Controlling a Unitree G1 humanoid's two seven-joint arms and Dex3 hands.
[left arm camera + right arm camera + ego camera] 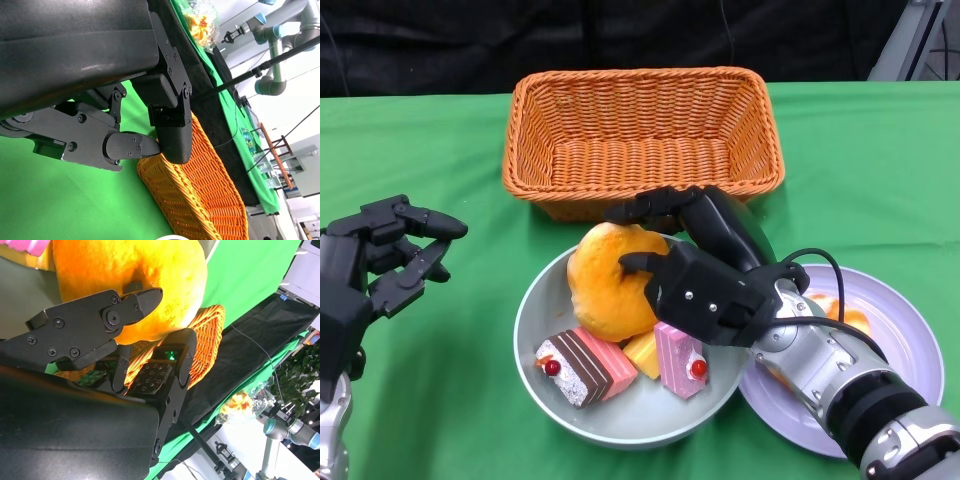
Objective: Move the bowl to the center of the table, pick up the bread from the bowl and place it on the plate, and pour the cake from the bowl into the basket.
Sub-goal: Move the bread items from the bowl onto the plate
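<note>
Right hand (705, 280): closest thing in the head view, so starting there. Its fingers are wrapped around the bread (610, 280), with the thumb on the near side and the rest over the top. The right wrist view shows the same hold close up.
Left hand (390, 255): hovering over the green desk (430, 140) off to the left, holding nothing, fingers closed.
Bowls: one, pale grey-green bowl (535, 310), in front of the basket and touching the plate's left edge.
Bread: one big orange-yellow piece, at the back of the bowl.
Cake: looks like three pieces in the bowl. A brown-and-pink striped slice (582, 365) with a red cherry, a small yellow wedge (642, 353), and a pink slice (680, 362) with a cherry.
Baskets: one orange wicker basket (640, 130), behind the bowl.
Plates: one pale lilac plate (910, 330) on the right.
Hard to see: the right forearm covers much of the plate, and something orange (855, 318) sits on it that I can't identify. The bread's far side is hidden by fingers. The yellow wedge is mostly tucked behind the other slices.
</note>
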